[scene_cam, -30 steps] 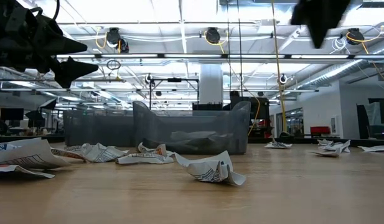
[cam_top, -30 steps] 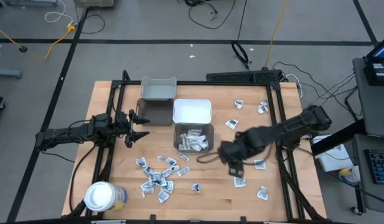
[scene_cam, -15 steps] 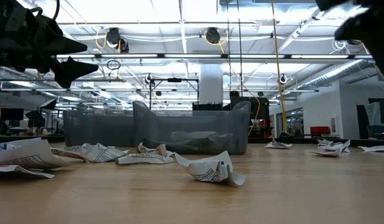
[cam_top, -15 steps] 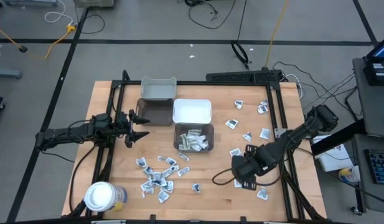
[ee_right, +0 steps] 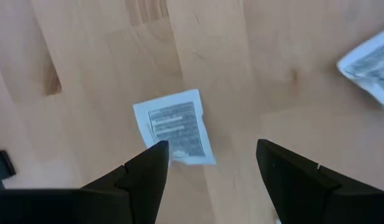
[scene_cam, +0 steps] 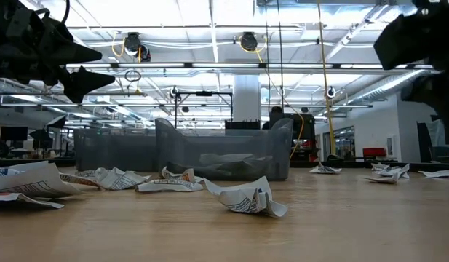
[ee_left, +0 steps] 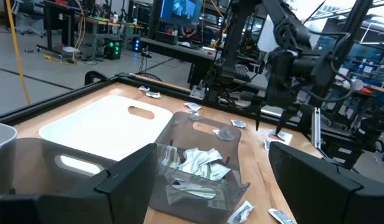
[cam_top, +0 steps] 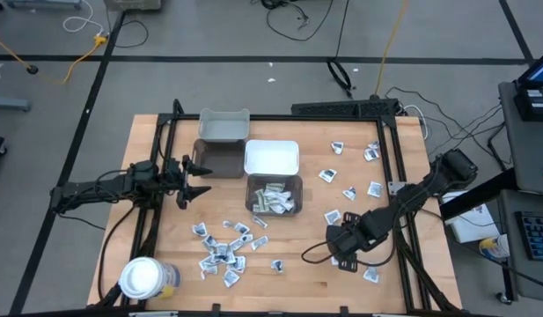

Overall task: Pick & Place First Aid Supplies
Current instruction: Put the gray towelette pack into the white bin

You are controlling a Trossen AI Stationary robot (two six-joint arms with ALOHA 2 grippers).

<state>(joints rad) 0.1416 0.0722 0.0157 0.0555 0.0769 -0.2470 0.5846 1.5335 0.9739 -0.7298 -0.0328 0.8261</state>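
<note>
now right gripper (ee_right: 207, 163) hovers over packet (ee_right: 175, 126)

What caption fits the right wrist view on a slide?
Right claw, open, poised above a white printed packet lying flat on the wooden table, another packet at the edge.

Packets (cam_top: 221, 251) left of right hand (cam_top: 344, 255), bin (cam_top: 274, 195) behind.

Two dark robot arms, four rectangular bins by the table's middle, one grey bin (cam_top: 274, 195) holding several packets, one white-lidded round jar (cam_top: 144, 278), about a dozen loose packets (cam_top: 220, 251) left of centre, about nine loose packets (cam_top: 351, 192) on the right side
</note>
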